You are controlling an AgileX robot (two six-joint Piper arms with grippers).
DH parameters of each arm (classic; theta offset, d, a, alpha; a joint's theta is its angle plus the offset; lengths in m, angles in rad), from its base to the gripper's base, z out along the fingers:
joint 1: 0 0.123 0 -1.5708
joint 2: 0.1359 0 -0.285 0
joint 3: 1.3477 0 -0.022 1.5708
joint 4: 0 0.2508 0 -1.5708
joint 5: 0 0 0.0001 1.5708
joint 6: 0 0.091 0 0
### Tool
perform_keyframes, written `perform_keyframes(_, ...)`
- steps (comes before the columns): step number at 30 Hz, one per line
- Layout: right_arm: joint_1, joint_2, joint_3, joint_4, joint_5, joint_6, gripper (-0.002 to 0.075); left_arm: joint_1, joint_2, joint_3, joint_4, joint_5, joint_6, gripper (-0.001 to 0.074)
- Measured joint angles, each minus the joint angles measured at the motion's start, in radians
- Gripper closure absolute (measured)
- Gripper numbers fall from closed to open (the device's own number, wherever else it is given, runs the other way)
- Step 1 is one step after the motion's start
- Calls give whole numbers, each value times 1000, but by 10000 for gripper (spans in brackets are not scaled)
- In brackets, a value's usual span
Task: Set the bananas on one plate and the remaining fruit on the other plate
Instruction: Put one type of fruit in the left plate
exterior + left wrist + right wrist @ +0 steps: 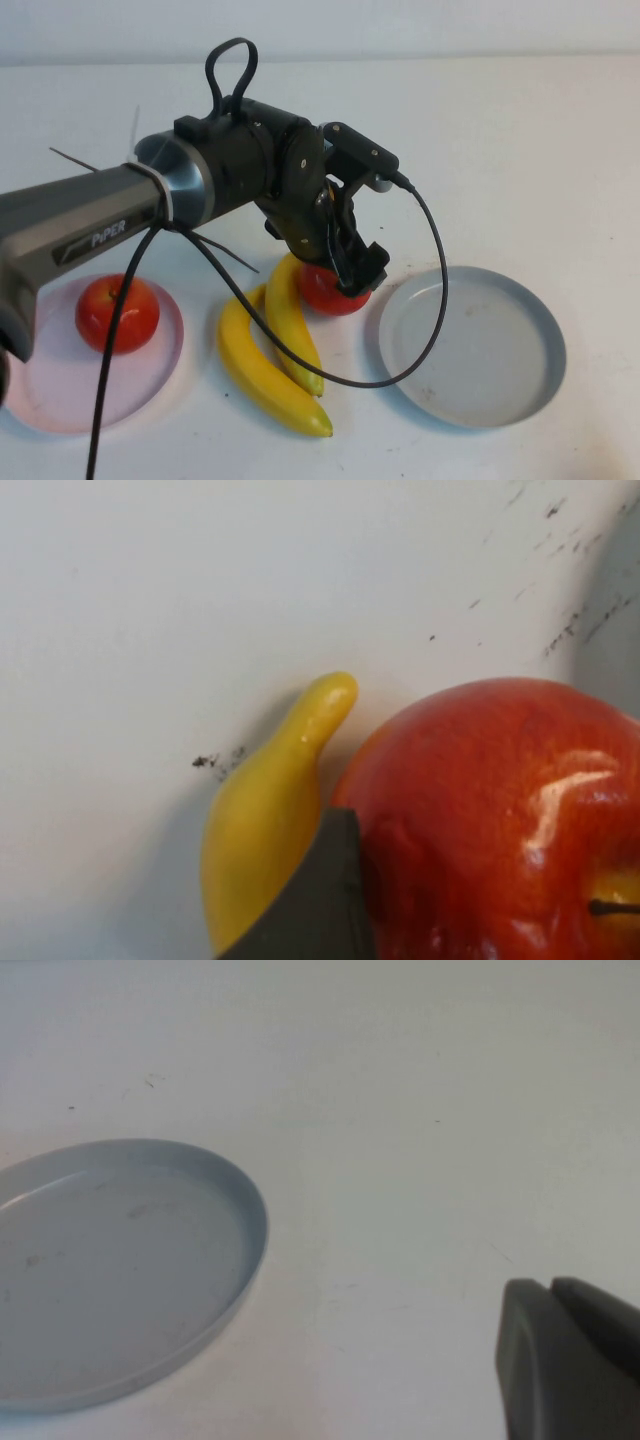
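My left gripper [345,270] is down on a red apple [325,292] in the middle of the table, open. In the left wrist view one dark finger [320,910] is at the apple [490,810] beside a banana tip [270,820]. Two yellow bananas [262,370] [290,325] lie side by side against that apple. A second red apple [118,313] sits on the pale pink plate [60,410] at the left. The grey plate [470,345] lies at the right with nothing on it. My right gripper [560,1360] is shut, beside the grey plate [255,1230]; it is out of the high view.
The left arm's black cable [440,250] loops over the bananas and the grey plate's near rim. The table is plain white with a few dark specks [215,762].
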Motion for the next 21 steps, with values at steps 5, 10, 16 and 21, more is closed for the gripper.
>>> perform_keyframes(5,0,0,0,0,0,0,743,-1,10,-8,0,-9,6,66)
perform_keyframes(10,0,0,0,0,0,0,743,-1,12,-10,0,-11,6,66)
perform_keyframes(16,0,0,0,0,0,0,743,-1,12,-10,0,-7,6,144)
perform_keyframes(21,0,0,0,0,0,0,743,-1,12,-10,0,-3,8,155)
